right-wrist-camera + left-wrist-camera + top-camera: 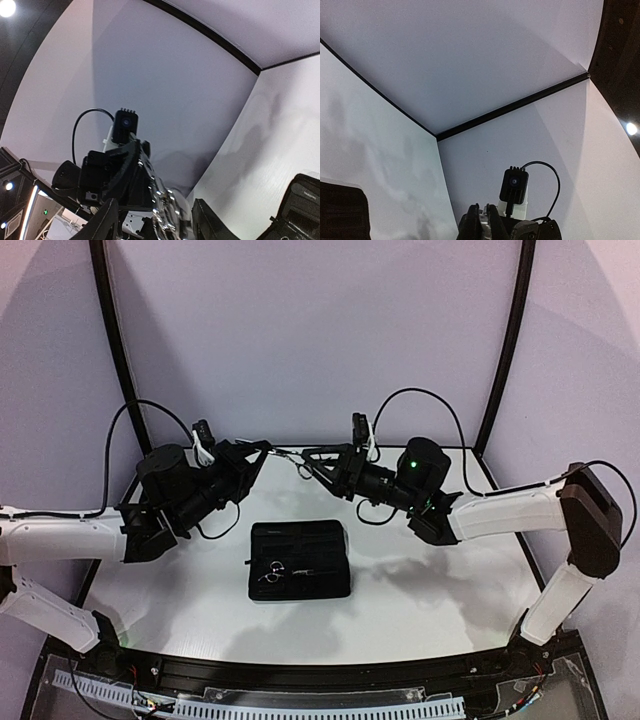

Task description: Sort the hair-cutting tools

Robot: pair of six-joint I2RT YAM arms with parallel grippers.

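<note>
Scissors (166, 207), partly cut off, pinched by left end effector (142, 150).

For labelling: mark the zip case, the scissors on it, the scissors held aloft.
zip case (312, 540): top view, bare top
lying scissors (271, 571): top view, loops
held scissors (165, 210): right wrist view, silver shank

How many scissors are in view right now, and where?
2. One pair of scissors lies on the black case; the second pair is in the air, gripped by the left gripper, between the right gripper's fingers.
</note>
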